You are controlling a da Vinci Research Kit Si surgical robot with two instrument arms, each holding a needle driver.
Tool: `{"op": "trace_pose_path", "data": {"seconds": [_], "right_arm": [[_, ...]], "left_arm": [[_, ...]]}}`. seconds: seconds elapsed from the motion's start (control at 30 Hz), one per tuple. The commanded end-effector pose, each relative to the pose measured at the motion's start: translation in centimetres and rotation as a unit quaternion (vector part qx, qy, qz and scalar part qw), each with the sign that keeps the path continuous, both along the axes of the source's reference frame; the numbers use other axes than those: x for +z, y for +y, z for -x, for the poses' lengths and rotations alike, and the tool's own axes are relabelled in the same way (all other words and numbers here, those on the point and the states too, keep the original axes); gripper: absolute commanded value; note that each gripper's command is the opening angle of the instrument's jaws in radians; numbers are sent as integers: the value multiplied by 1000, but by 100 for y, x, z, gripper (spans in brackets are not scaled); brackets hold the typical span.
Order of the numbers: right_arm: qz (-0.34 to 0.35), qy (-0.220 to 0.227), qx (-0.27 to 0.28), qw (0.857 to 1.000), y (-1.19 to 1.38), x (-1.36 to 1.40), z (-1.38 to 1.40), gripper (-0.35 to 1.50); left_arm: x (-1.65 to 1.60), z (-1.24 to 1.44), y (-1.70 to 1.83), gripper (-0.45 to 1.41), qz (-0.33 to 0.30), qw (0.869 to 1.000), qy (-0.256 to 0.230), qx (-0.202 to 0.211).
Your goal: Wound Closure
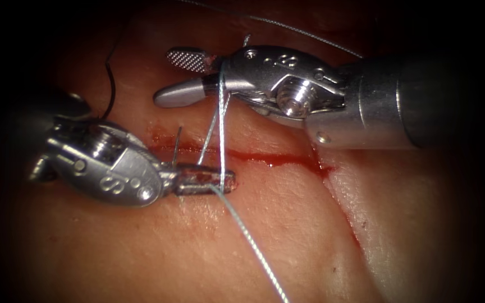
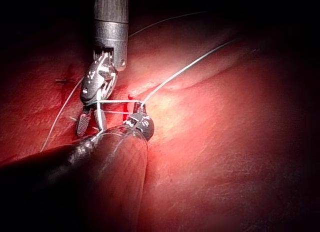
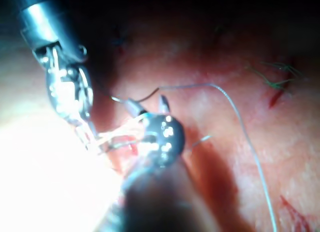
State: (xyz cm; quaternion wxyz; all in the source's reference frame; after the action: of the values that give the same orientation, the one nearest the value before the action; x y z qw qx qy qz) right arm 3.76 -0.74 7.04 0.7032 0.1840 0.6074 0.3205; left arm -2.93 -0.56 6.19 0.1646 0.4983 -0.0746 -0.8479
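Note:
My left tool (image 1: 206, 182) lies over the cut (image 1: 265, 159) near its left end, jaws shut on the pale thread (image 1: 222, 129). From there the thread climbs and wraps around the base of my right tool's (image 1: 179, 77) jaws, which stand open above the cut with nothing between them. A second strand (image 1: 254, 241) runs from the left tool's jaws toward the lower edge. A short thin grey end (image 1: 177, 140) sticks up from the tissue (image 1: 287, 224) beside the cut. The right wrist view has the open right tool (image 3: 146, 105) close up.
The curved needle lies on the tissue at the upper left. Another pale strand (image 1: 287, 27) crosses behind the right tool's shaft. Red fluid (image 1: 315, 165) pools at the cut's right end. The tissue's pale edge (image 1: 360, 219) drops away at the right.

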Motion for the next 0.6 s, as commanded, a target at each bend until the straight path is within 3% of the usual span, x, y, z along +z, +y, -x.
{"op": "trace_pose_path", "data": {"seconds": [0.03,0.47,0.6], "right_arm": [[2,1,-2,1000,-3,7,-6,99],[5,1,-4,1000,-13,9,-3,84],[10,-11,-10,1000,-24,19,-7,79]], "left_arm": [[3,4,-1,-45,-1,1000,-1,-1],[-17,18,-13,-45,4,1000,13,5],[-46,28,-10,-45,0,1000,-3,8]]}}
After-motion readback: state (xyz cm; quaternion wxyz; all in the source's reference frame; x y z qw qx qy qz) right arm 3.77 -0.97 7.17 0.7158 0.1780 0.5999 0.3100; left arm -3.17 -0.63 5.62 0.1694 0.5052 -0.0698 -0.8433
